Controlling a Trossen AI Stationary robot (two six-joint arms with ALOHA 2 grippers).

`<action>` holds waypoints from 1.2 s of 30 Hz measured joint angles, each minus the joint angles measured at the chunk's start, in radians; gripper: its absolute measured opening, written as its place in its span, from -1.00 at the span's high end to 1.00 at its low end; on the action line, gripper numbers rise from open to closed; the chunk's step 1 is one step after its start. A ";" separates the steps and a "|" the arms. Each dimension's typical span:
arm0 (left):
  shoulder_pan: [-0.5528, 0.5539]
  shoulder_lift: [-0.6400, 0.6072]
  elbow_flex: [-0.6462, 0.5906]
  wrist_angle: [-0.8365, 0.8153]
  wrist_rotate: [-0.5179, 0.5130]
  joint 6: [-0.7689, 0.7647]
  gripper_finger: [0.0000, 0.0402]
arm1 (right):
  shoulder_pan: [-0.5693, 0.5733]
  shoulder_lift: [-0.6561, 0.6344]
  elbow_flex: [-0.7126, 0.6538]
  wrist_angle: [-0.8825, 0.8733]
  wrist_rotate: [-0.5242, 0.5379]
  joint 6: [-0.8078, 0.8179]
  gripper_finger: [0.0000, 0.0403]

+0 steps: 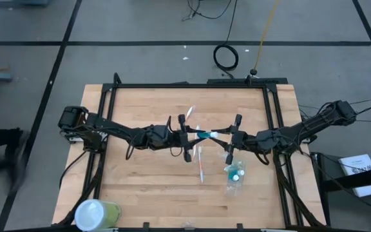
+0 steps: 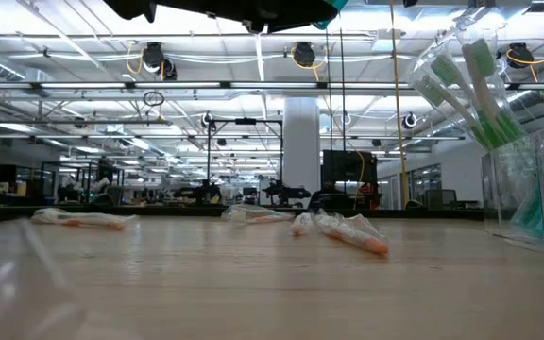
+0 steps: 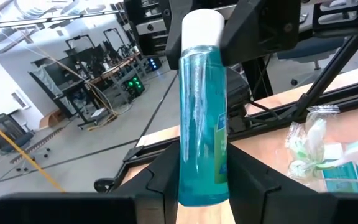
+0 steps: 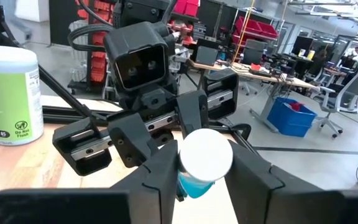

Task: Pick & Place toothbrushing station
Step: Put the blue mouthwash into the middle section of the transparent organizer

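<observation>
A teal tube (image 1: 205,135) with a white cap hangs level above the middle of the table, between my two grippers. My left gripper (image 1: 187,136) is shut on the end away from the cap, and my right gripper (image 1: 232,138) is shut on the cap end. A wrapped orange toothbrush (image 1: 201,169) and a white one (image 1: 190,113) lie flat on the wood. The clear plastic holder (image 1: 235,175), with green toothbrushes (image 2: 470,85) and teal tubes in it, stands nearer the front right. My left gripper pinches the tube's uncapped end (image 3: 204,186) between its two fingers (image 3: 160,174). The fingers come level from the table's left and lie along the tube, which reaches out ahead of them, lifted clear of the table. My right gripper has the white cap (image 4: 205,155) between its two fingers (image 4: 160,180), one on each side. It comes level from the table's right, head-on toward the left gripper, with the tube clear of the table.
A large yellow-green container with a white top (image 1: 95,212) stands at the front left corner. More wrapped brushes (image 2: 83,219) lie on the wood. A black frame (image 1: 192,85) runs round the table's far and side edges.
</observation>
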 joint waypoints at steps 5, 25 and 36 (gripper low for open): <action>0.000 0.000 0.000 0.000 0.008 -0.001 0.46 | 0.000 0.000 0.000 0.003 -0.003 -0.019 0.55; -0.012 0.001 0.001 -0.115 0.062 -0.302 -0.19 | 0.006 -0.086 0.000 0.043 0.049 -0.111 0.55; 0.009 0.000 0.001 -0.313 0.050 -0.391 -0.47 | 0.258 -0.301 0.057 -0.420 -0.057 0.135 0.55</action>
